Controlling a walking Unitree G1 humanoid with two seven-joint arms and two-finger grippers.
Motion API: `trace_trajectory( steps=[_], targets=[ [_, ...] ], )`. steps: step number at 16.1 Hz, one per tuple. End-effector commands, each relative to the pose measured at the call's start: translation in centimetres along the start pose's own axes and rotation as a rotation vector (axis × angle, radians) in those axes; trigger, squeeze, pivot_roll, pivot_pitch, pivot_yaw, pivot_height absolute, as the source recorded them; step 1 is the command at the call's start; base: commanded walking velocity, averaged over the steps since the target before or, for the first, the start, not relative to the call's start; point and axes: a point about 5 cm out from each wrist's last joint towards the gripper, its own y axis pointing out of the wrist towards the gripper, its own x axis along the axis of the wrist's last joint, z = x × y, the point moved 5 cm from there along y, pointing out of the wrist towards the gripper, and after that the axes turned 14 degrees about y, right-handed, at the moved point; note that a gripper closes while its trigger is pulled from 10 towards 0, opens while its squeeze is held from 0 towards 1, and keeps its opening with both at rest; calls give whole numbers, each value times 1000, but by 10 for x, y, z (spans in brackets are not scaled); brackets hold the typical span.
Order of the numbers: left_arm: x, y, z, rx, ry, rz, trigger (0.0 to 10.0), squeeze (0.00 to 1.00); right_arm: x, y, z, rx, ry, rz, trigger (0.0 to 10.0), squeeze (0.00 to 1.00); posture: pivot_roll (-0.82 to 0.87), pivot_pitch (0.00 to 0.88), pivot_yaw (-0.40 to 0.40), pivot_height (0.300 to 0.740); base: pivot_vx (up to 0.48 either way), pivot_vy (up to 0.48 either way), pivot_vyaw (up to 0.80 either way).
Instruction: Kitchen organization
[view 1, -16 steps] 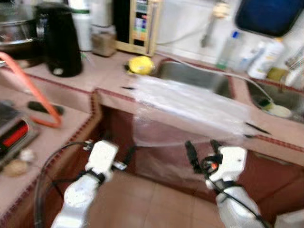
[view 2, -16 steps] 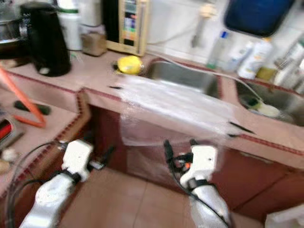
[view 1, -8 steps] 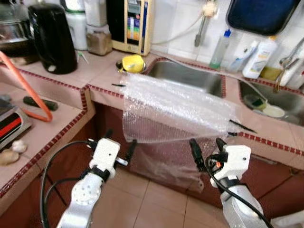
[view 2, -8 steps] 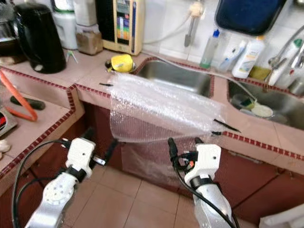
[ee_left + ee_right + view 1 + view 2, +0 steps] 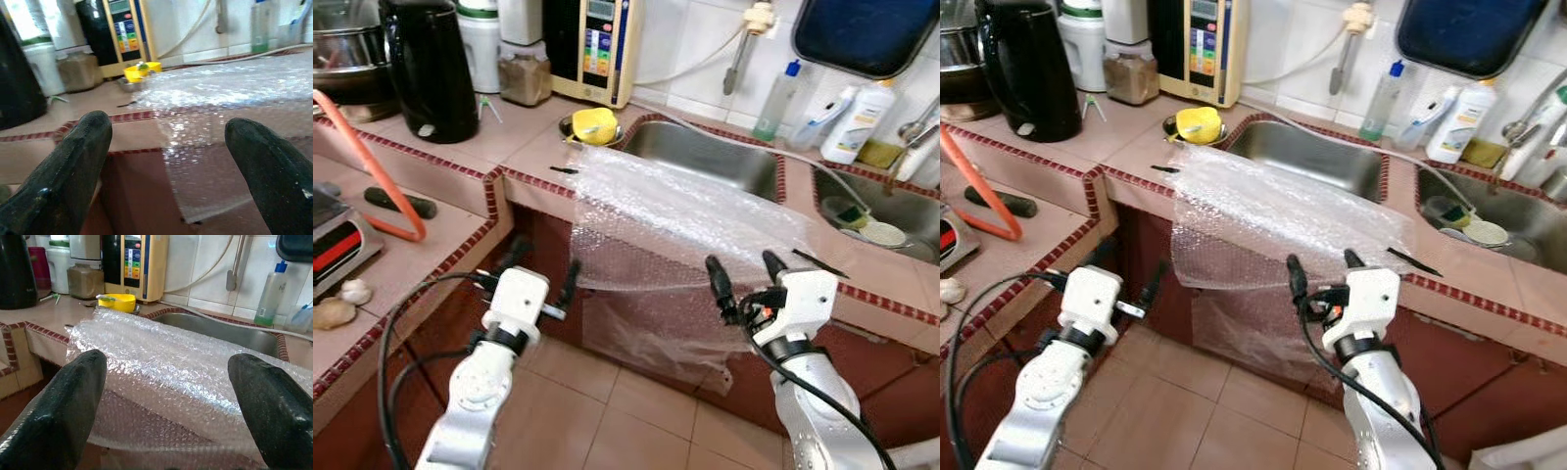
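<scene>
A sheet of bubble wrap (image 5: pixel 690 220) lies draped over the front edge of the pink tiled counter (image 5: pixel 524 147), spreading back toward the left sink basin (image 5: pixel 710 162) and hanging down in front of the dark red cabinet front below it, where a second layer of wrap falls toward the tiled floor (image 5: pixel 636 416). The right gripper (image 5: pixel 744 274) is held just in front of the hanging edge of the sheet, its two black fingers spread apart and holding nothing; in the right wrist view the wrap fills the space beyond the fingers (image 5: pixel 73 396). The left gripper (image 5: pixel 540 279) is lower and to the left, near the corner where the counter steps down, its fingers also apart and empty. A yellow bowl (image 5: pixel 594 125) sits on the counter right behind the sheet's far left corner. Farther back stand a black kettle (image 5: pixel 431 64), a cream wall appliance with coloured buttons (image 5: pixel 597 49) and a jar (image 5: pixel 524 78). An orange hose (image 5: pixel 372 166) loops over the lower counter on the left beside a scale (image 5: pixel 337 245). Bottles (image 5: pixel 852 122) stand behind the sinks, and a thin white hose (image 5: pixel 803 162) runs across to the right basin (image 5: pixel 886 201).
</scene>
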Motion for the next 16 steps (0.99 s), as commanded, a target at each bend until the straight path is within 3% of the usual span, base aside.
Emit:
trace_trajectory(
  steps=[1,5,8,13,16],
  targets=[
    [4,5,-1,-16,18,-23,10000,0,-4,-5,-8,-38,-2,1,10000,0,215,0,-51,740,0,0,0],
    [5,13,11,-7,88,-38,10000,0,-11,-25,-11,-116,-20,-17,10000,0,170,0,37,740,0,0,0],
    [3,12,10,-12,84,-36,10000,0,-6,-28,-11,-106,-47,-24,10000,0,164,0,13,740,0,0,0],
    [3,2,-2,-27,-5,-25,10000,0,6,-21,-7,-41,-72,-19,10000,0,173,0,-51,740,0,0,0],
    [4,1,-5,-27,-15,-28,10000,0,4,-21,-2,-9,-66,7,10000,0,175,0,-73,740,277,0,0]
  ],
)
